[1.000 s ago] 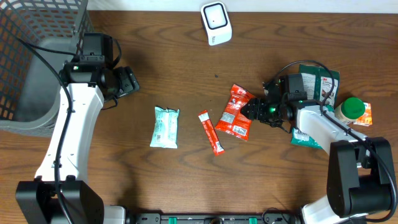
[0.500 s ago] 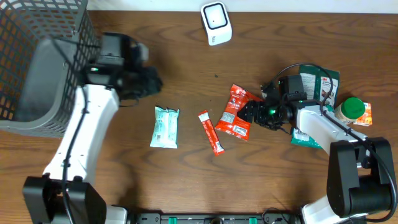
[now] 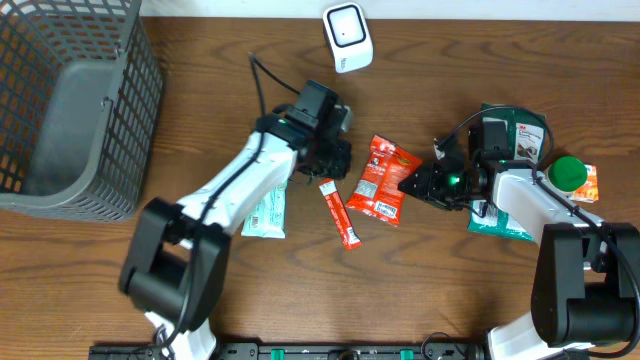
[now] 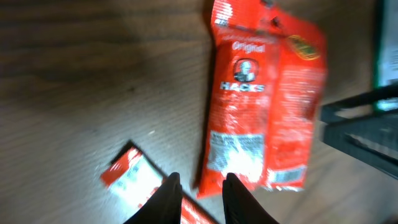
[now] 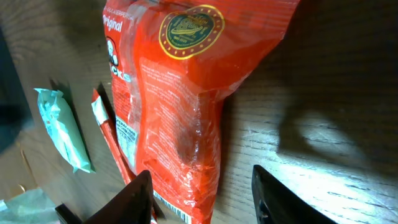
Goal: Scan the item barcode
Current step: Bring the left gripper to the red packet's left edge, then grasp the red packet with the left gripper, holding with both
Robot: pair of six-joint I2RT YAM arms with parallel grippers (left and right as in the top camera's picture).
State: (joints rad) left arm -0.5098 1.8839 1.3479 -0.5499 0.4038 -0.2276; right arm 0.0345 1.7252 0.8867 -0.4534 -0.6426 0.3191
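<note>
Wood, dark and grained, is what your desk (image 3: pixel 450 290) shows from above, and of the room you see only a pale strip past its far edge. A grey wire basket (image 3: pixel 140 120) stands at the far left corner and a white barcode scanner (image 3: pixel 347 37) sits at the far edge near the middle. The red Hacks candy bag (image 3: pixel 380 180) lies flat in the middle of the desk, printed side up, between your two arms. Your left gripper (image 4: pixel 201 179) hovers just beside the bag's left edge, over the gap between it and a slim red sachet (image 3: pixel 340 213); its fingers are drawn nearly together with nothing between them. Your right gripper (image 5: pixel 202 171) is low at the bag's right side with its jaws spread, and one end of the bag lies between the fingers, not pinched. A pale teal packet (image 3: pixel 265 205) lies left of the sachet. Green bags (image 3: pixel 510 140) and a green-capped bottle (image 3: pixel 568 172) sit at the right.
</note>
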